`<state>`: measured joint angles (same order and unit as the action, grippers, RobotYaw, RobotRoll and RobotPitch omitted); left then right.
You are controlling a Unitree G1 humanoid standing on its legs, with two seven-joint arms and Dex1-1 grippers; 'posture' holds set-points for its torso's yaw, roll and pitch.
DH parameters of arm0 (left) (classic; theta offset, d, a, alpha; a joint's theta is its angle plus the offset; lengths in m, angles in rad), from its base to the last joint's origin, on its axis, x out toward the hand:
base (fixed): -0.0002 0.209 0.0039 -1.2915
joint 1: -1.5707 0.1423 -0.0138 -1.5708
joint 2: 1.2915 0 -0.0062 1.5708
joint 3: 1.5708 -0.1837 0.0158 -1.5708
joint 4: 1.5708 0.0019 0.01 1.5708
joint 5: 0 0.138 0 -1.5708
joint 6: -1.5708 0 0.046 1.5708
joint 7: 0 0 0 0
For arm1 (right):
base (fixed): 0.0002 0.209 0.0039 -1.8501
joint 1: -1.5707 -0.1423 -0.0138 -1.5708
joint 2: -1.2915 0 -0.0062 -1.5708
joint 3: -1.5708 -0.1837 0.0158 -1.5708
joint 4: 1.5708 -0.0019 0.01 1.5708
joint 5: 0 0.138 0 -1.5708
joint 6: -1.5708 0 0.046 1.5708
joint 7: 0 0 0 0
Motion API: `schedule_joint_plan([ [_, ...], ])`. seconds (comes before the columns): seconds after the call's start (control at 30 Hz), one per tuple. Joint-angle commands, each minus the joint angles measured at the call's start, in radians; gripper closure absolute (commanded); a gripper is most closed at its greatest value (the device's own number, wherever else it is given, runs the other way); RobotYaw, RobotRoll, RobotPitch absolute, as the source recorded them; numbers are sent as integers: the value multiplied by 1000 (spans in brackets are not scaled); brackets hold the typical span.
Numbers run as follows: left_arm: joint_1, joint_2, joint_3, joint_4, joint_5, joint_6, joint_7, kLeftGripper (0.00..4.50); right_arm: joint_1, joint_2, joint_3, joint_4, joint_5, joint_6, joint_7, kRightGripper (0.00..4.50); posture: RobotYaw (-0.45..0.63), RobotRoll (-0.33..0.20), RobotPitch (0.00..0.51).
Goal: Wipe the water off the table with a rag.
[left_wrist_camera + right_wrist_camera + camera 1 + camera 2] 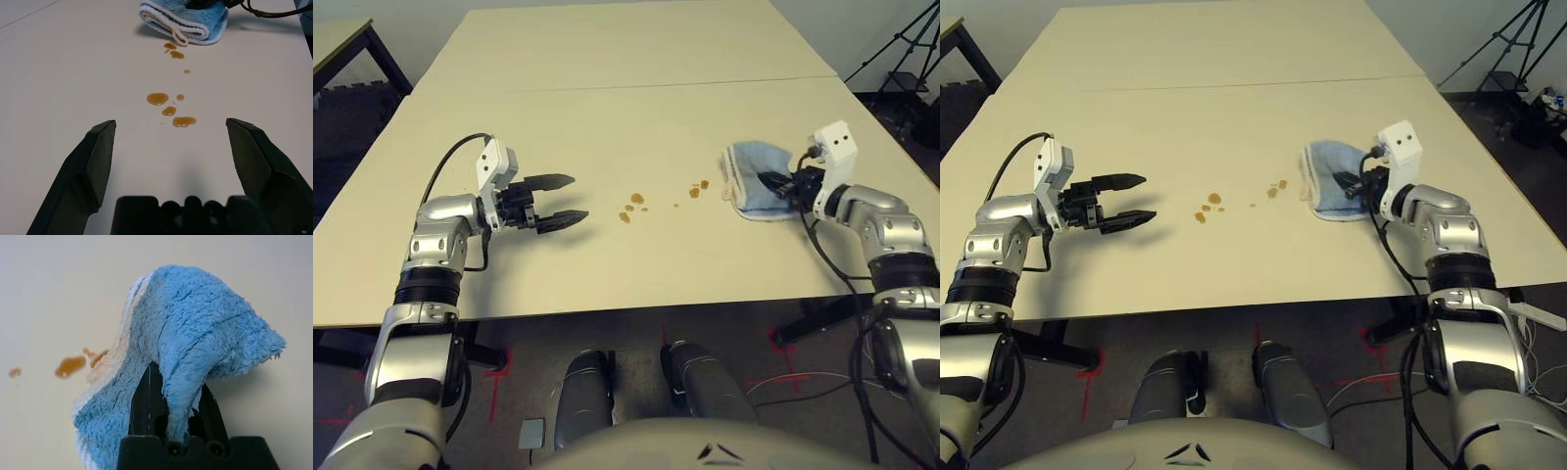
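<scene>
Right gripper (781, 186) sits at the right of the head-camera frame, its black fingers (146, 404) clamped on a pinch of the rag (753, 179); the right wrist view shows the blue terry cloth bunched up and held between both fingers, so the grasp looks secure. At the left of the frame the left gripper (560, 201) hovers just above the table (607, 127) with its jaws spread wide and nothing between them (its own camera looks straight along the table at the spill).

Going from near to far along that view: first come the larger drops of water (168, 107), a cluster of brownish-orange beads, then a couple of smaller spots, then two more just beside the rag's whitish hem, and finally the rag itself. In the head view the drops form a loose line across the middle of the frame, between the two grippers, and the rag rests on the table at the right end of that line.

As for progress, I judge the pick-up finished and the wiping not yet begun: every drop is rounded and unsmeared, and the cloth seems to stop just short of the nearest ones. What is left is to drag the rag leftward over the whole trail until the table is dry.
</scene>
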<state>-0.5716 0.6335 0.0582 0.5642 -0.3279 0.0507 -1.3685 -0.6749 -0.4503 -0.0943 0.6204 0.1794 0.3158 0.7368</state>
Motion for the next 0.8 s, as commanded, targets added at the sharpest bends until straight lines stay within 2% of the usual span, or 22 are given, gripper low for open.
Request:
schedule_joint_plan([
  [0.03, 20, 10, -7, -15, 9, -1, -4, 0, -37, 6, 31, 82, -56, -73, -43, 4444, -247, 0, 112],
  [0.17, 22, 16, -6, -21, 8, 4, -4, 0, -44, 33, 88, 131, -95, -100, -26, 4444, -245, 0, 113],
  [0.37, 20, 18, -8, -24, 7, 6, -5, 0, 24, 19, 193, 33, -132, -69, 102, 4445, -243, 0, 116],
  [0.53, 16, 18, -12, -14, 12, -2, -9, 0, 133, -83, 250, -159, -121, 16, 248, 4445, -255, 0, 120],
  [0.8, 10, 17, -15, 2, 18, -9, -14, 0, 257, -253, 271, -414, -60, 170, 417, 4445, -260, 0, 125],
])
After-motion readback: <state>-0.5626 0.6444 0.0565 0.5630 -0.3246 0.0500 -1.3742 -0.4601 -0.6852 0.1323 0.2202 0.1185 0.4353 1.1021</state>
